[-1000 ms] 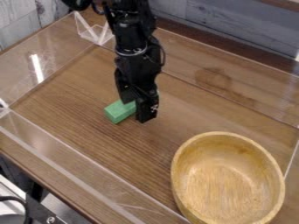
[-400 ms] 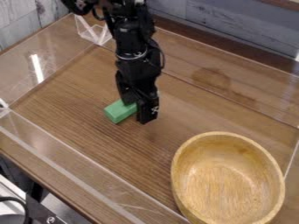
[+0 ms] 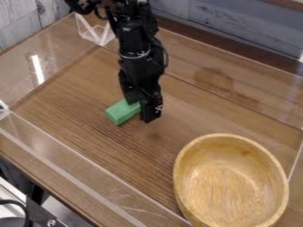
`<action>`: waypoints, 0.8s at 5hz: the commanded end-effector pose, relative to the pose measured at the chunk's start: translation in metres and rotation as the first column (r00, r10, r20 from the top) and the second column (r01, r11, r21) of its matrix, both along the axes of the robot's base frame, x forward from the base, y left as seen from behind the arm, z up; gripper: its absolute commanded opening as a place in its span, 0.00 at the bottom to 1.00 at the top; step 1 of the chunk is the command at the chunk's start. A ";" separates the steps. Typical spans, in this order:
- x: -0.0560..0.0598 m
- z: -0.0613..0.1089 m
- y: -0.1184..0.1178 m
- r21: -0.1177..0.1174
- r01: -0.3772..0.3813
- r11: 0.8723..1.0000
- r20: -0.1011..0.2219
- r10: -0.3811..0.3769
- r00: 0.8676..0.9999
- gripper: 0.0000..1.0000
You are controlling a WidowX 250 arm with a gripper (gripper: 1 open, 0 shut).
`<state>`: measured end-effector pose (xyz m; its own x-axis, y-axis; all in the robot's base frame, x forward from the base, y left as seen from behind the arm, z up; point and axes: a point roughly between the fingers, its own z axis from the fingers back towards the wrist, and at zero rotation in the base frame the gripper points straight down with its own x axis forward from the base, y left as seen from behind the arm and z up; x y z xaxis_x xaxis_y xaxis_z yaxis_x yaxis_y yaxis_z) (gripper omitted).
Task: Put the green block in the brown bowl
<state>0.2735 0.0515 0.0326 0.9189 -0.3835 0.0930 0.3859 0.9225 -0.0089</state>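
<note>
The green block lies on the wooden table, partly hidden behind the black gripper. The gripper points straight down over the block's right end, its fingers low at table level and open around the block; whether they touch it I cannot tell. The brown bowl, light tan wood with a thick rim, sits empty at the lower right, well apart from block and gripper.
Clear acrylic walls fence the wooden table on the left, front and back. A grey plank wall stands behind. The black arm comes down from the upper left.
</note>
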 end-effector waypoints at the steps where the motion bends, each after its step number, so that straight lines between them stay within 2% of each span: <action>1: 0.006 0.001 0.005 0.002 -0.016 1.000 0.022 0.016 1.000 1.00; 4: 0.007 -0.008 0.008 -0.005 -0.028 1.000 0.019 0.028 0.999 1.00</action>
<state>0.2809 0.0547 0.0280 0.9246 -0.3634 0.1140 0.3665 0.9304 -0.0069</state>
